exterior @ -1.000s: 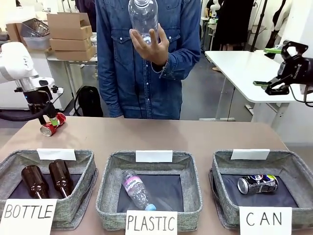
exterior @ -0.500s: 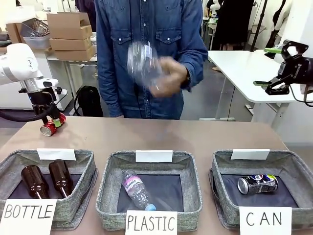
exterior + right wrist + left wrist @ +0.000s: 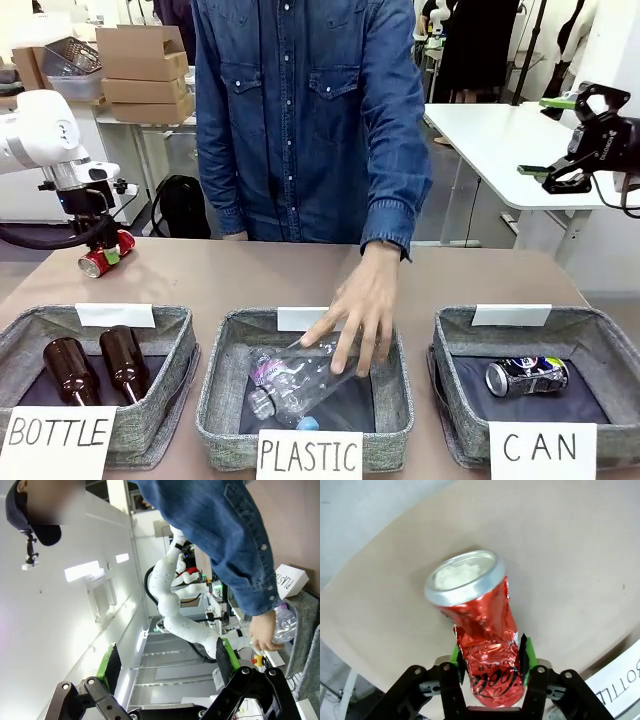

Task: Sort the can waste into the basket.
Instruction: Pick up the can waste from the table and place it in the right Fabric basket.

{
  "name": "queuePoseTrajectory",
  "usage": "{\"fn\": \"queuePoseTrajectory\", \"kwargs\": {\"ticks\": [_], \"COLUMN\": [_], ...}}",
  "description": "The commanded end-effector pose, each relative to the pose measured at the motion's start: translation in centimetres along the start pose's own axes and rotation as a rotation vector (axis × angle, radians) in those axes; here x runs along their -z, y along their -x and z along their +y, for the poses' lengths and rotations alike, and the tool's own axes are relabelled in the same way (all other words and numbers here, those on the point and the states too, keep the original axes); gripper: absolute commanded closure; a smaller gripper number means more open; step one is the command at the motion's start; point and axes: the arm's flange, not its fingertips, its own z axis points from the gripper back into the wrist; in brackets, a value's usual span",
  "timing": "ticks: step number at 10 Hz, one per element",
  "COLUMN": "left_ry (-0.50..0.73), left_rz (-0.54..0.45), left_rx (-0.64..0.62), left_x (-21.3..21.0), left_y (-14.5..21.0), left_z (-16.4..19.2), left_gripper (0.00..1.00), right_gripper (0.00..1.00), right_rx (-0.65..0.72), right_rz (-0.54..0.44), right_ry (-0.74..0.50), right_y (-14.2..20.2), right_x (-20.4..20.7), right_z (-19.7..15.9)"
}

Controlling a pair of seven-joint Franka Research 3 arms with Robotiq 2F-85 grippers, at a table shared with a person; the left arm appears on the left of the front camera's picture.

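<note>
The left wrist view shows up close what the front view renders small at the table's [image 3: 450, 270] far left: the left gripper [image 3: 490, 655] clamped by its green pads [image 3: 526, 652] on the crumpled red can [image 3: 480, 640], while the right gripper [image 3: 545, 137] hangs wide open and empty. There are two cans, the red one gripped and the dark can [image 3: 527, 376] lying in the CAN basket [image 3: 455, 345], and two brown bottles [image 3: 122, 362]. A second ago the person held a clear bottle [image 3: 300, 385] at chest height; now the hand [image 3: 355, 310] presses it into the PLASTIC basket [image 3: 215, 390].

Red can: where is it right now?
Front view, far left of the table: the red can is clamped between the left gripper's fingers, beyond the BOTTLE basket. The left wrist view shows it pinched at its dented middle.
</note>
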Motion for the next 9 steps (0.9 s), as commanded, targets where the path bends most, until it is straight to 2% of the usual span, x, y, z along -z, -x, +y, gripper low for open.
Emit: {"fn": "queuePoseTrajectory", "kwargs": {"ticks": [1, 4, 5, 6, 7, 8, 9], "left_ry": [0.001, -0.004, 0.016, 0.041, 0.024, 0.08, 0.097], "left_rz": [-0.009, -0.021, -0.046, -0.064, -0.105, -0.148, -0.198], "left_rx": [0.034, 0.026, -0.002, 0.009, -0.02, -0.007, 0.06], "left_x": [-0.3, -0.8, -1.4, -2.5, -4.8, -8.3, -11.5], "left_y": [0.1, 0.5, 0.9, 1.7, 3.5, 6.4, 10.2], "left_z": [0.0, -0.1, -0.3, -0.7, -1.4, -2.9, -5.5], "left_gripper": [1.0, 1.0, 0.85, 0.85, 0.85, 0.85, 0.85], "right_gripper": [0.0, 0.0, 0.0, 0.0, 0.0, 0.0, 0.0], "right_rx": [-0.005, -0.005, -0.005, -0.005, -0.005, -0.005, -0.005], "right_rz": [0.008, 0.008, 0.008, 0.008, 0.008, 0.008, 0.008], "right_ry": [0.003, 0.003, 0.003, 0.003, 0.003, 0.003, 0.003], "right_y": [0.1, 0.1, 0.1, 0.1, 0.1, 0.1, 0.1], "right_x": [-0.2, -0.2, -0.2, -0.2, -0.2, -0.2, -0.2], "right_z": [0.2, 0.2, 0.2, 0.2, 0.2, 0.2, 0.2]}}
